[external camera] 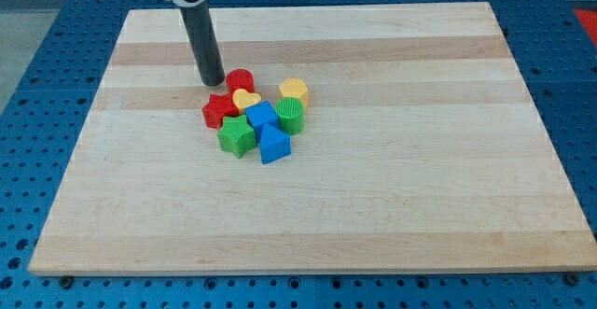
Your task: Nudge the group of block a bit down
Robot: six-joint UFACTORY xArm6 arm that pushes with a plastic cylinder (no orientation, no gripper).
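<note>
Toward the desk's [392, 216] top edge, left of centre, my tip [213, 82] sits just left of the red cylinder [241, 80], rod vertical. End effector: bare rod, no jaws, holding nothing. Cluster is tight: red star [219, 110], yellow heart [246, 99], yellow hexagon [293, 91], green cylinder [290, 115], blue cube [262, 116], green star [236, 135], blue triangular block [273, 146].

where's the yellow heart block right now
The yellow heart block sits near the top of the cluster, left of the board's centre, between the red cylinder above and the blue cube below, with the red star on its left.
</note>
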